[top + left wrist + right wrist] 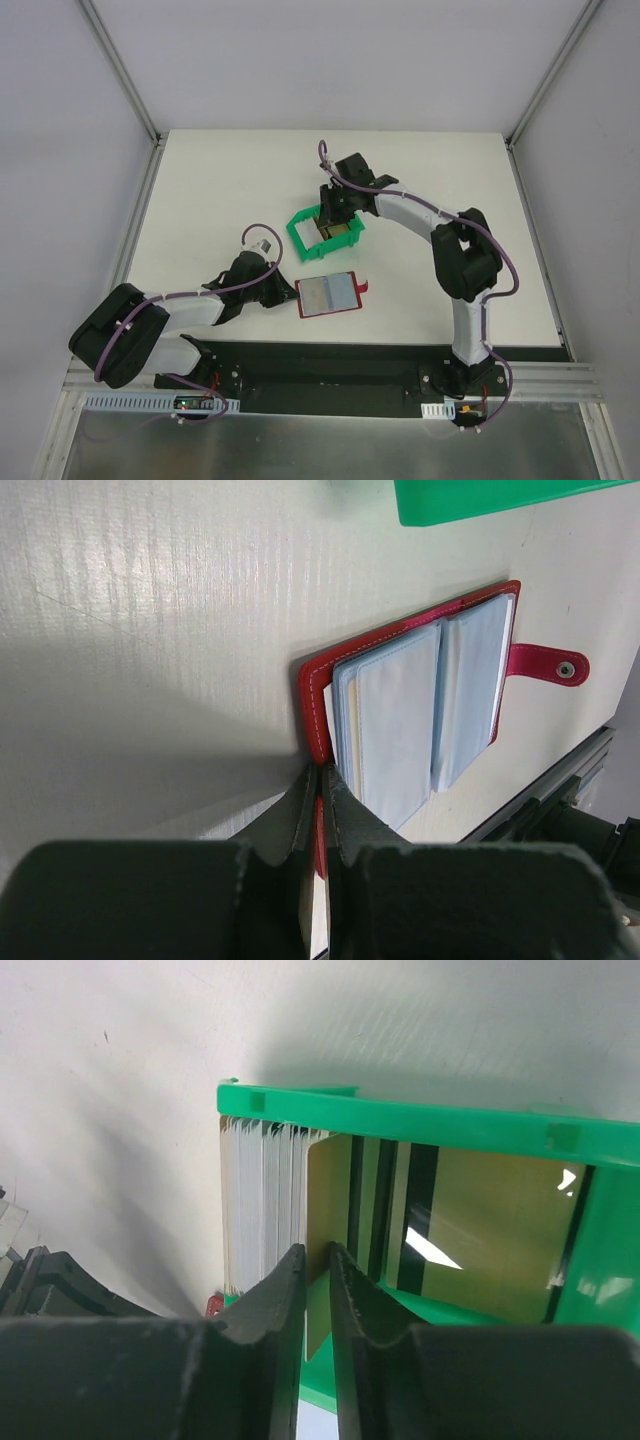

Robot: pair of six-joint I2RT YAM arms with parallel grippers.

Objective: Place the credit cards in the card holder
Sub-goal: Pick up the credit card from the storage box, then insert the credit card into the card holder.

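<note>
Card holder (400, 720) red, stitched; thin glossy cards (262, 1200) upright in green bin (430, 1120).

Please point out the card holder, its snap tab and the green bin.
card holder (395, 730), left wrist view, on a pale blue inner pocket.
snap tab (535, 662), left wrist view, on the red strap.
green bin (430, 1122), right wrist view, on its upper rim.

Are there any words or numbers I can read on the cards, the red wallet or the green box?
No words, numbers or logos can be read in any view.
On the card holder: none, only a plain red cover and pale blue pockets.
On the credit cards: none, the golden faces show only dark stripes and glare, and the whitish ones show only their edges.
On the green bin: none, no label.
</note>
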